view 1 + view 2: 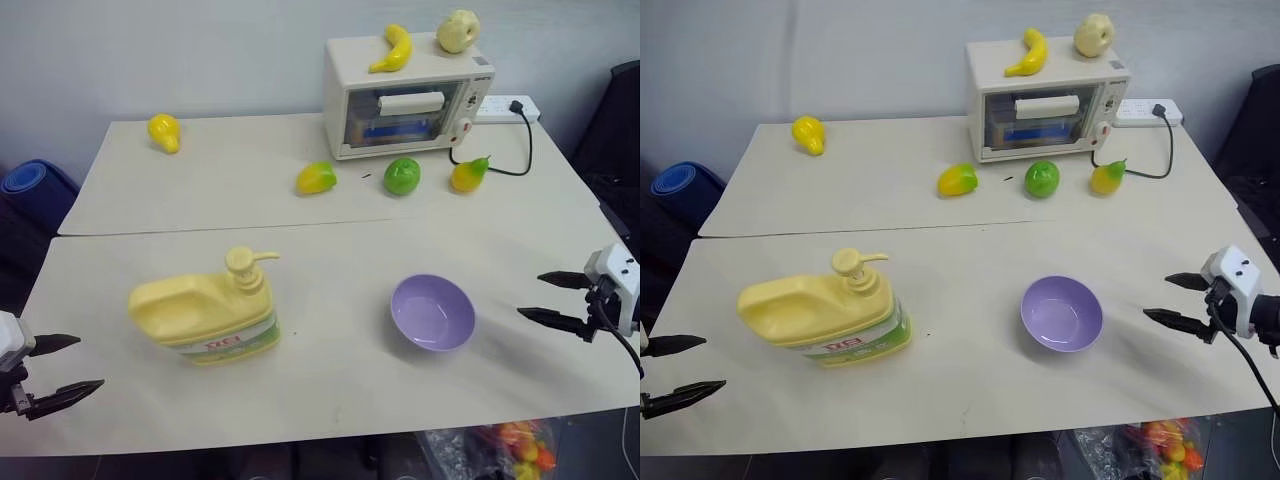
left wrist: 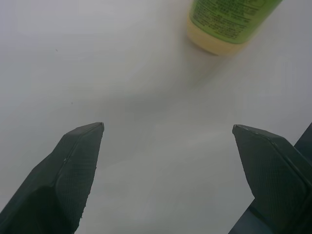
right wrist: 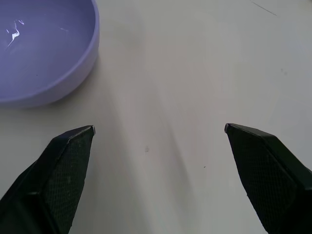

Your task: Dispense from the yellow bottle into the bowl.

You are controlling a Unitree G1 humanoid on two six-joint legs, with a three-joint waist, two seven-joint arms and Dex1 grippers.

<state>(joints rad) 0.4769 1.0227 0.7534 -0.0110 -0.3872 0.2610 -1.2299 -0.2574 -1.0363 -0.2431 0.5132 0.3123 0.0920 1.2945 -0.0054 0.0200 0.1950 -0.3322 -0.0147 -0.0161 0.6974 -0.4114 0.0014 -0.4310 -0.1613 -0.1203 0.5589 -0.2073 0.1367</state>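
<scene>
Counter (image 1: 330,250): yellow bottle (image 1: 205,315) upright, bowl (image 1: 432,312) well apart beside it.
Left hand (image 1: 65,366) and right hand (image 1: 548,298) spread wide, grasping nothing.

one large squat pale-yellow plastic pump jug (image 1: 200,315), one small round lavender plastic bowl (image 1: 432,312), one cream toaster oven (image 1: 405,95), one white power strip (image 1: 508,107) with one black cord (image 1: 520,150); six pieces of fruit: one yellow banana (image 1: 393,48) and one pale apple (image 1: 458,31) on the oven, one yellow pear (image 1: 164,132), one yellow-green mango (image 1: 316,178), one green apple (image 1: 402,176) and one yellow-green pear (image 1: 468,174) on the surface (image 1: 330,400); one blue roll (image 1: 30,180); two black two-fingered claws, left (image 1: 62,368) and right (image 1: 550,298)
</scene>
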